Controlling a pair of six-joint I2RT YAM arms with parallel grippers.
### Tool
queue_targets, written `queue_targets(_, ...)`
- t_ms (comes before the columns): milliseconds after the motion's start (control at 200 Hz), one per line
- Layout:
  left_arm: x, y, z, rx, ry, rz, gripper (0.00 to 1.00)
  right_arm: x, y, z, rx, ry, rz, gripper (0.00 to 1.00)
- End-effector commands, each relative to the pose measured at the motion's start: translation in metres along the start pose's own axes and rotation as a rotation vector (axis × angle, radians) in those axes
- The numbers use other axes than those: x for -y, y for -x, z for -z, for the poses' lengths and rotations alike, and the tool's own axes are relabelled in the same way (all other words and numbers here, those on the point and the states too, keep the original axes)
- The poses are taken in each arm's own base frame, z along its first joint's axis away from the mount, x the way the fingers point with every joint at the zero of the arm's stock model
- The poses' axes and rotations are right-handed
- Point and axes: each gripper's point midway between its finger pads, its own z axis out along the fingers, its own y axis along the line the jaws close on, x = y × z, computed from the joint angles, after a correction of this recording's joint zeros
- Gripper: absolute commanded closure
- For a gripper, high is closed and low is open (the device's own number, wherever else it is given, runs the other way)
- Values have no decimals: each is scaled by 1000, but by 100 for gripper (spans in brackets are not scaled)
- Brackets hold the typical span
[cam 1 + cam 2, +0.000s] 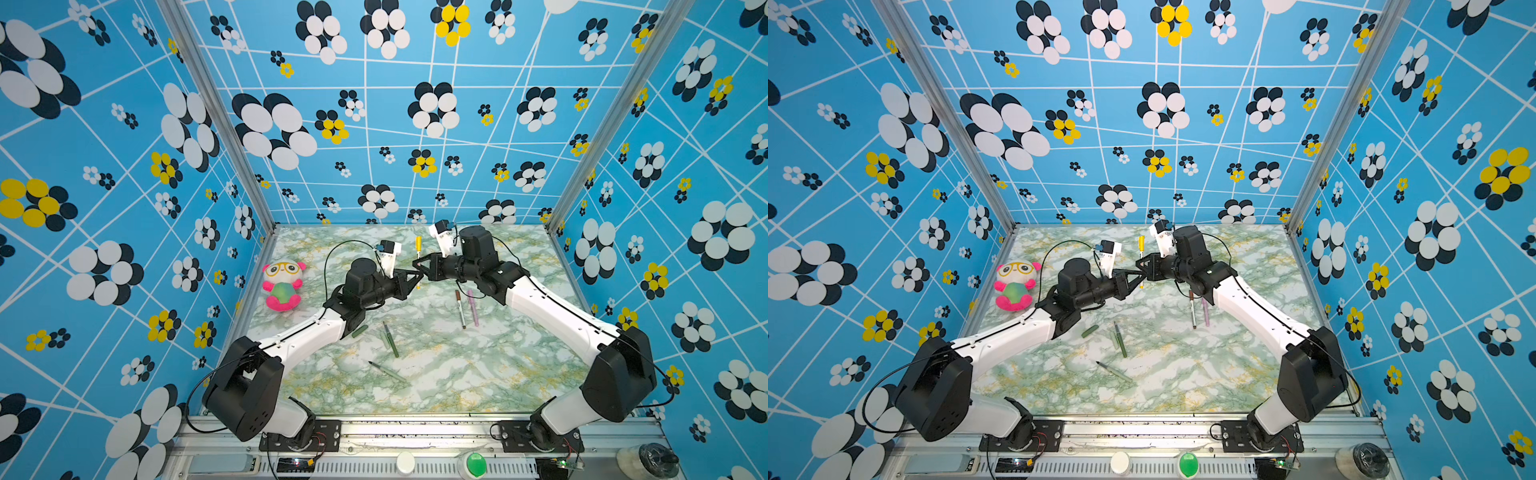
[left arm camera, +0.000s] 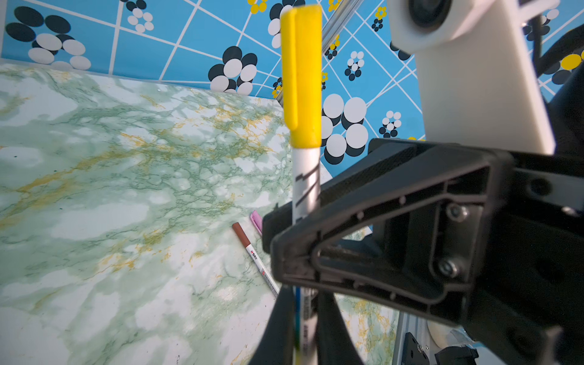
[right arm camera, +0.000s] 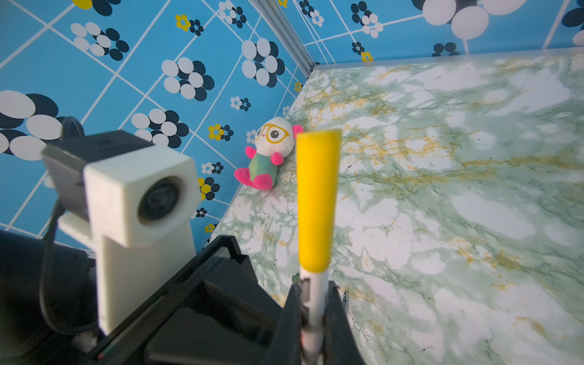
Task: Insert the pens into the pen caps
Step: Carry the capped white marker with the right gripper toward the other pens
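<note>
A white-barrelled pen (image 1: 418, 277) stands upright above the mid-back of the table, with the yellow pen cap (image 1: 418, 244) (image 1: 1141, 242) on its top end. Both grippers are shut on its barrel: my left gripper (image 1: 415, 280) (image 2: 301, 319) low down, my right gripper (image 1: 417, 264) (image 3: 313, 305) just under the cap (image 3: 317, 202) (image 2: 301, 79). A brown-capped white pen (image 1: 460, 311) and a pink pen (image 1: 473, 308) lie side by side at the right. In front lie a dark green cap (image 1: 360, 331), a dark green pen (image 1: 391, 343), a pale green cap (image 1: 385, 340) and a pale green pen (image 1: 388, 371).
A pink and white plush toy (image 1: 282, 286) (image 3: 268, 158) sits at the table's left edge. Patterned blue walls close the table (image 1: 478, 374) on three sides. Both arms reach inward from the front rail and meet at the middle.
</note>
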Motion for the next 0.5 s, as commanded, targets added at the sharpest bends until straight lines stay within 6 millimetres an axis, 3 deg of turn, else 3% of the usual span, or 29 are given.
queue_targets(0, 10, -1, -1, -2, -47, -8, 73, 5, 12, 2, 44, -63, -5, 100)
queue_targets(105, 17, -25, 3, -91, -86, -49, 51, 21, 15, 3, 30, -151, -19, 100)
queue_targets(265, 19, -59, 23, -185, -49, -142, 43, 58, -4, 3, -77, -301, -74, 100)
queue_targets(495, 8, -54, 49, -131, 74, -245, 35, 109, -67, 3, -318, -472, -168, 100)
